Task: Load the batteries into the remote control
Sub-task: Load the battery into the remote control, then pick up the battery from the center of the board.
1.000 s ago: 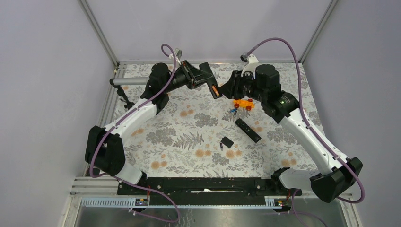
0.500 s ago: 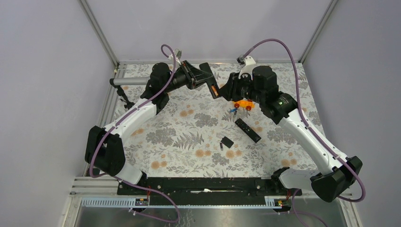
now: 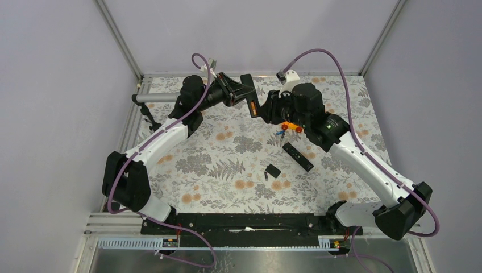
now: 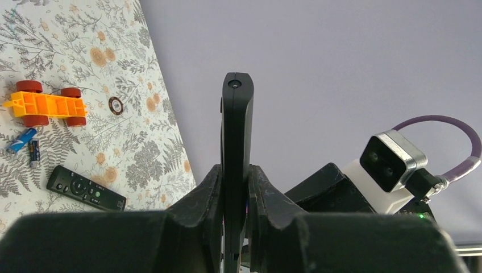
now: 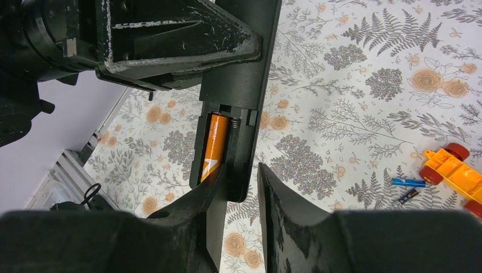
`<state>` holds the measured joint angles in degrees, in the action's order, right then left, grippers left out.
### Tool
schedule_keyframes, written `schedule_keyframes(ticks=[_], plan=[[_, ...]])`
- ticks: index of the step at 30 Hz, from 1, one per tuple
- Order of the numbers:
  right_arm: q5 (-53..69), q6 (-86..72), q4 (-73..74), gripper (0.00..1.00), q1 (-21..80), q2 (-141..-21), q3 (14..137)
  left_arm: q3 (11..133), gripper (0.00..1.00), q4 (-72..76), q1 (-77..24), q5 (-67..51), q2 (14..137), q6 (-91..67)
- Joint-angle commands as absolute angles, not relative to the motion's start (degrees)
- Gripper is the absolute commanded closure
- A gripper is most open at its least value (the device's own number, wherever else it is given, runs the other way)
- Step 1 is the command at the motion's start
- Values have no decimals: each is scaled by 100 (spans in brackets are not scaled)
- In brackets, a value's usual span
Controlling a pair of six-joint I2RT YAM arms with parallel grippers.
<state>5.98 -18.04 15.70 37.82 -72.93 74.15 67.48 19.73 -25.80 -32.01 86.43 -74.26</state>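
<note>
Black slim bar-shaped remote control [image 5: 250, 85] clamped in left jaws | orange cylinder battery [image 5: 213, 145] sits in bay beside parted right jaws | we judge half done: loose blue and dark batteries [image 5: 408, 182] on floral counter [image 5: 341, 114], right of those jaws.

The remote control [image 5: 241, 85] is black, its battery [image 5: 214, 145] orange, the tablecloth [image 5: 341, 74] grey-and-orange floral, the toy [image 4: 48, 104] orange and red.

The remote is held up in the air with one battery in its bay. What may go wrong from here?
1. The left tool grips the remote control at one spot only; a push from the right tool may twist it loose.
2. With no cover on, the orange battery may drop out if not seated.
3. The spare batteries lie close to the toy car, which may hinder picking.
</note>
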Motion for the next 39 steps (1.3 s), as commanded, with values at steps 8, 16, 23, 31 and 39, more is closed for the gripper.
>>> schedule_keyframes(ticks=[8, 16, 23, 31, 39], plan=[[-447, -1982, 2014, 66, 3940, -7224, 7560, 6640, 100, 2317, -2382, -3366, 8264, -6694], [-322, -2088, 2019, 60, 3930, -7011, 7769, 6574, 100, 1929, -2238, -3451, 8131, -6196], [-221, -2456, 2153, 44, 3895, -6902, 7794, 6649, 100, 1298, -2169, -3642, 8028, -5413], [146, -2589, 2748, 44, 3841, -7111, 6723, 7078, 100, -418, -2153, -3742, 7595, -3551], [517, -3093, 3059, 52, 4075, -7599, 5533, 6904, 100, -951, -2140, -3742, 7148, -3018]])
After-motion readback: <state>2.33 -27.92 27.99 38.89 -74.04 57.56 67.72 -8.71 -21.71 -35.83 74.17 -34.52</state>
